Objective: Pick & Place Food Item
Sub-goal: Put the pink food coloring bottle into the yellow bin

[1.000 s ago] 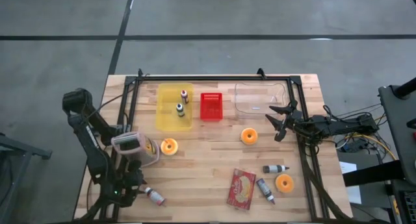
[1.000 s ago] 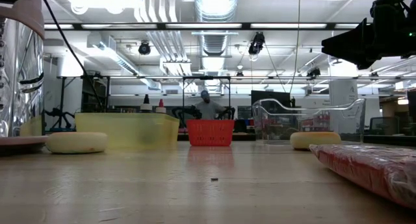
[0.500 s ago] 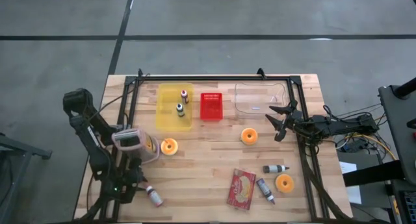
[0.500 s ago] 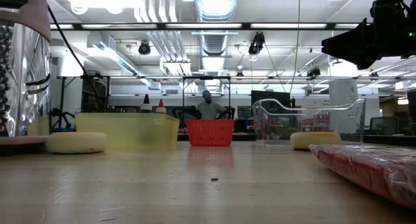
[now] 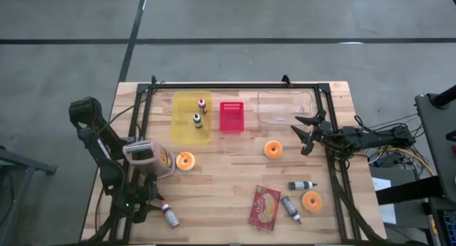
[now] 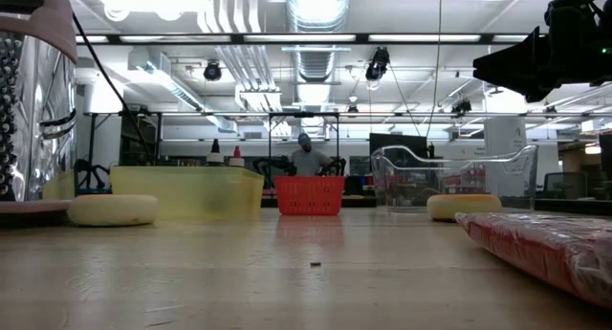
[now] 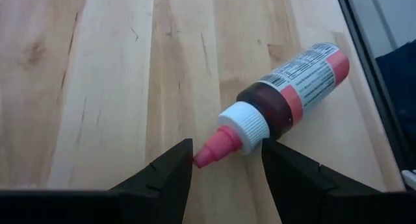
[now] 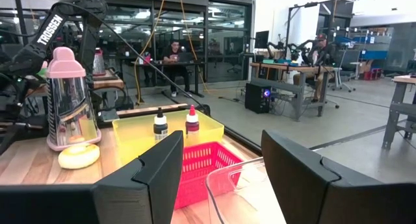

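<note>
Left claw [image 7: 225,160] spread beside pink-tipped bottle [image 7: 281,104] | barcode label, text unreadable | left arm [image 8: 60,19] reads "TROSSEN"

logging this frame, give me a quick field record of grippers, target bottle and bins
left gripper: open, low over the table, fingers either side of the bottle's pink tip
target: pink-capped bottle, lying on its side on the wood
right gripper: open, raised near the clear bin, holding nothing
yellow bin: two upright bottles inside
red basket: between yellow and clear bins

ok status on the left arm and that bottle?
Left gripper open, straddling pink-capped bottle tip, bottle lying flat. Right gripper open, waiting by clear bin. Nothing blocking.
</note>
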You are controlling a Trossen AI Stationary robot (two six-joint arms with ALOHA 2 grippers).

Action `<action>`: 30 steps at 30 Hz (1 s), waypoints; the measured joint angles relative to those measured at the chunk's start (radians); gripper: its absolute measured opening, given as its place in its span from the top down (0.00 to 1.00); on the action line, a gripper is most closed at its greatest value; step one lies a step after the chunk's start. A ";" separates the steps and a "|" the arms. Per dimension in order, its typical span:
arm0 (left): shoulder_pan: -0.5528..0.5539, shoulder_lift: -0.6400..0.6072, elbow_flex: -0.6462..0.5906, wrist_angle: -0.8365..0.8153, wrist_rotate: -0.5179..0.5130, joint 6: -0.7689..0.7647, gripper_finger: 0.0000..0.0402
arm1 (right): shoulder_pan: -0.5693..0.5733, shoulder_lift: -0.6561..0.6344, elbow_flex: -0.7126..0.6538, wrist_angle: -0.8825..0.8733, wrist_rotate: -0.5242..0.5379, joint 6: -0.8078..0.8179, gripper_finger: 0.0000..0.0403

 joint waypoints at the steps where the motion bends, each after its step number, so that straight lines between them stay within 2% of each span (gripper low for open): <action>1: 0.000 0.001 0.000 0.007 0.000 0.000 0.53 | 0.000 0.000 0.000 0.000 0.000 0.000 0.50; 15: 0.023 0.153 0.046 0.070 -0.011 -0.008 0.53 | 0.000 0.000 0.000 0.000 0.000 0.000 0.50; 30: 0.148 0.186 0.112 0.068 0.080 0.034 0.53 | 0.000 0.000 0.000 0.000 0.000 0.000 0.50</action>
